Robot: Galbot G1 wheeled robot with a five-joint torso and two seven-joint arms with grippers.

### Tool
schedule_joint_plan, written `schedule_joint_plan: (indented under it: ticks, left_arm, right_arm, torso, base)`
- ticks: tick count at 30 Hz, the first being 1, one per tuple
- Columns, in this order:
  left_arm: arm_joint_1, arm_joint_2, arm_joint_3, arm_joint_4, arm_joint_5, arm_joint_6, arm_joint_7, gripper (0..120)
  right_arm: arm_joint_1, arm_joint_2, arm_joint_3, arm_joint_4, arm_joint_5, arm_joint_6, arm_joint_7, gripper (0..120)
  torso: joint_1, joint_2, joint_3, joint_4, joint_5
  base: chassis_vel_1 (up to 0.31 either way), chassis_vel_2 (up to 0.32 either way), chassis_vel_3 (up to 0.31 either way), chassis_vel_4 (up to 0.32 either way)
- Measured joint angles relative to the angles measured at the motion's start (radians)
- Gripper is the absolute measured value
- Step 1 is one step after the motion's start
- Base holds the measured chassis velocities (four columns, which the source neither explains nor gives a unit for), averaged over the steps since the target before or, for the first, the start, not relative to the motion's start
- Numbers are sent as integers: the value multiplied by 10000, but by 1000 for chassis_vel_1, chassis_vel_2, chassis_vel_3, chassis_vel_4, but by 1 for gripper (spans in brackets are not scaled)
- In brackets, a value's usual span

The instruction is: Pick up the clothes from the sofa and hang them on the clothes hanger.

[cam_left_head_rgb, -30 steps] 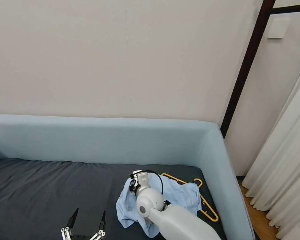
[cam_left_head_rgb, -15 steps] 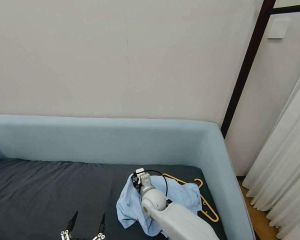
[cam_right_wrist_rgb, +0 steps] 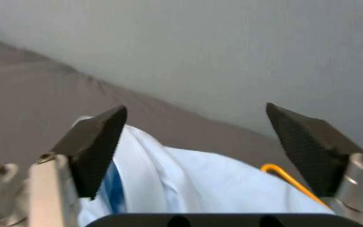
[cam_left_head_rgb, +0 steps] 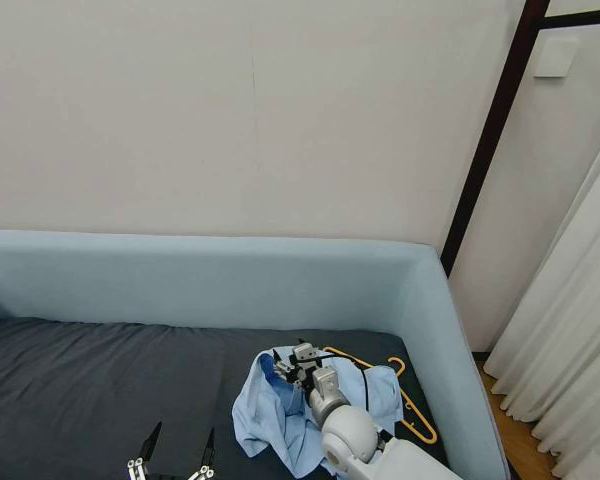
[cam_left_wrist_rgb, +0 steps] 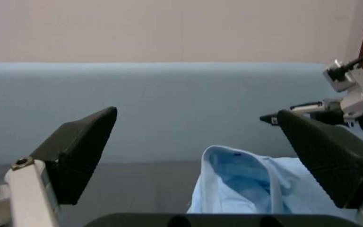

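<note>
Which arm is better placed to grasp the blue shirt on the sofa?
Probably right: the right gripper, open, is just above the blue shirt, while the left gripper, also open, hangs aside over the dark cushion.

Pale sky-blue shirt (cam_left_head_rgb: 270,420) here, with a deeper blue showing inside its collar. An orange hanger (cam_right_wrist_rgb: 281,174) peeks out beside it. The sofa frame (cam_left_head_rgb: 230,280) is soft powder blue and the seat cushion (cam_left_head_rgb: 70,380) dark charcoal, all plain, solid colour. The right pincer (cam_left_head_rgb: 283,367) and left pincer (cam_left_head_rgb: 182,432) wear black fingers, and the right arm (cam_left_head_rgb: 350,435) gleams white. The wall (cam_left_head_rgb: 230,110) is cream and the curtain (cam_left_head_rgb: 570,350) white.
</note>
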Motion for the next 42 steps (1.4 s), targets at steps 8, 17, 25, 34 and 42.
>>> schedule_joint_plan:
  ticks: [8, 17, 25, 34, 42]
  left_arm:
    - [26, -2, -34, 64, 5, 27, -4, 100]
    - [52, -59, 69, 68, 129, 51, 1, 100]
    - [237, -59, -4, -27, 190, -39, 2, 100]
    - [313, 111, -157, -34, 156, -97, -1, 100]
    - [314, 75, -94, 25, 170, -153, -6, 100]
  right_arm:
    - [-1719, -357, 388, 2046, 2658, -541, 505, 100]
    - [-2282, 514, 1008, 1660, 4812, -875, 1121, 100]
    - [-1767, 1477, 1378, -72, 5248, -918, 1406, 100]
    - [-1610, 2321, 1540, -1568, 4794, -748, 1304, 100]
    - [-1407, 2758, 2463, -2298, 4751, -412, 1312, 100]
  torso:
    - [0, 0, -1, -4, -2]
    - [0, 0, 0, -2, -1]
    - [0, 1, 0, -1, -3]
    - [0, 0, 0, -1, -3]
    - [0, 0, 0, -3, -3]
  base:
    - [0, 0, 0, 0]
    - [0, 0, 0, 0]
    - [0, 0, 0, 0]
    - [0, 0, 0, 0]
    - [0, 0, 0, 0]
